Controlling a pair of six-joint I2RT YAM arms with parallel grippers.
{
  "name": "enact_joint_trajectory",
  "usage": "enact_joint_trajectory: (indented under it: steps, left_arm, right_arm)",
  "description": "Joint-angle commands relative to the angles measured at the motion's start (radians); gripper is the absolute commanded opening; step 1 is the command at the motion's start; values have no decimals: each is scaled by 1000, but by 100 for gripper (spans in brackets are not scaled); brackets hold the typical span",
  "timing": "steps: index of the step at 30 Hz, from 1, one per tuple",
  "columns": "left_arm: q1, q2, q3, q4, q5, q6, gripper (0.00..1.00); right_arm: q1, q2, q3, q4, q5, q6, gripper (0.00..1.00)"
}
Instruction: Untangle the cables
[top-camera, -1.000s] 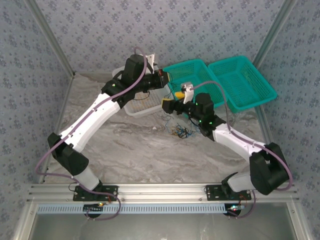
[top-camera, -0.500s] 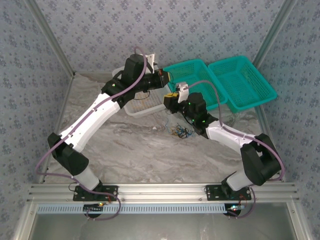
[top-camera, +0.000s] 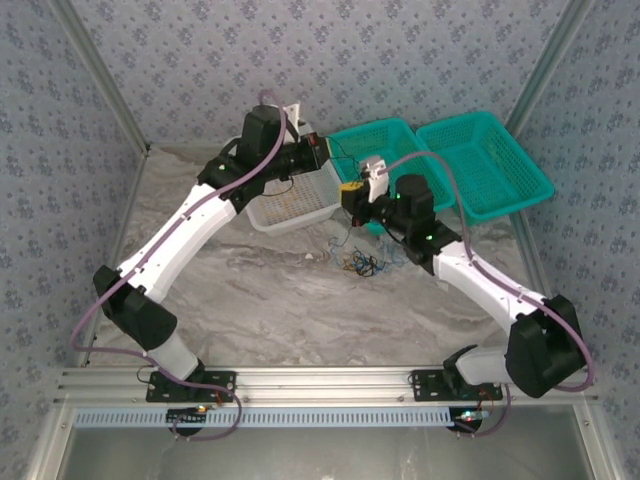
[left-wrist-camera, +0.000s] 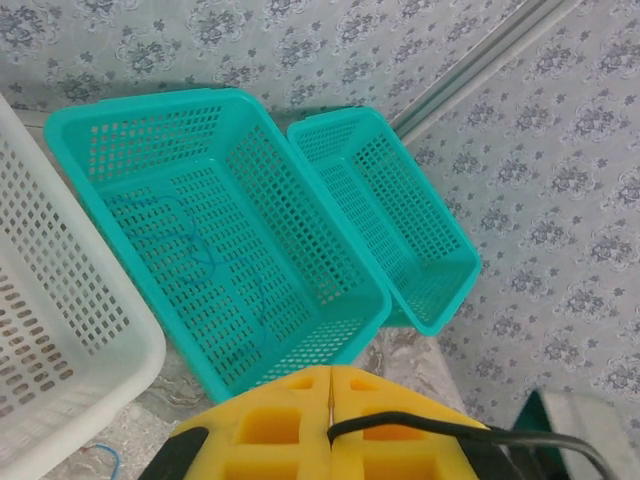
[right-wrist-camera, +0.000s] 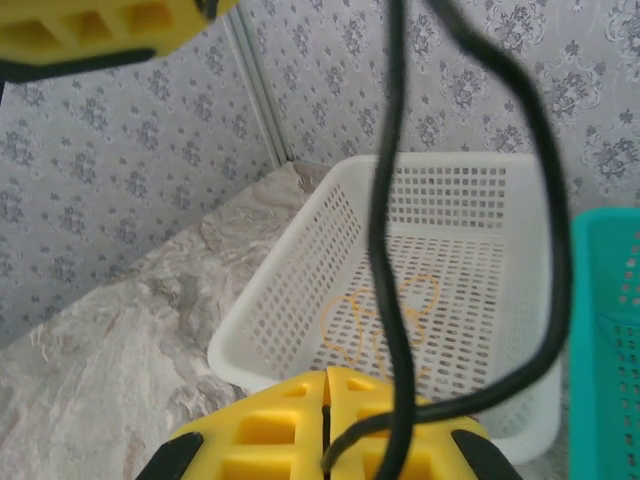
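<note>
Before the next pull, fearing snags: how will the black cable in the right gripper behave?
Probably floppy: the black cable bends in loose curves at the right gripper. Likely light, since a fingertip pinch holds it. Thin, so it may slip.

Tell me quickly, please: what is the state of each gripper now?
Left gripper: closed, pinching a black cable.
Right gripper: closed, also pinching black cable.

The two latticed baskets (top-camera: 375, 128) are teal and the third basket (top-camera: 290, 205) white, the tabletop (top-camera: 260, 290) grey-veined marble, the walls (top-camera: 400, 60) pale blue-grey with a floral print, the cables (top-camera: 362, 264) orange, blue and black, and the left pincer (left-wrist-camera: 330, 385) and right pincer (right-wrist-camera: 326, 390) yellow.
</note>
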Motion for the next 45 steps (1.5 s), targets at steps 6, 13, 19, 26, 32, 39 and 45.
enact_joint_trajectory:
  steps: [6,13,19,26,32,39,45]
  left_arm:
    - [23,-42,-43,9,34,47,36]
    - [58,-100,-151,45,35,71,99]
    - [76,-130,-238,45,-30,63,99]
    - [80,-124,-257,-14,-99,68,100]
    - [84,-118,-265,-13,-120,64,99]
    - [85,-92,-242,-29,-114,60,99]
    - [85,-82,-237,-34,-116,54,100]
  right_arm:
    - [-177,-47,137,-239,-193,-181,0]
    - [-383,-9,305,-331,-111,-219,0]
    - [-492,93,438,-445,32,-340,0]
    - [-647,271,700,-554,85,-347,0]
    - [-713,368,875,-623,3,-337,0]
    - [-720,534,977,-624,189,-433,0]
    - [-724,730,1089,-649,359,-412,0]
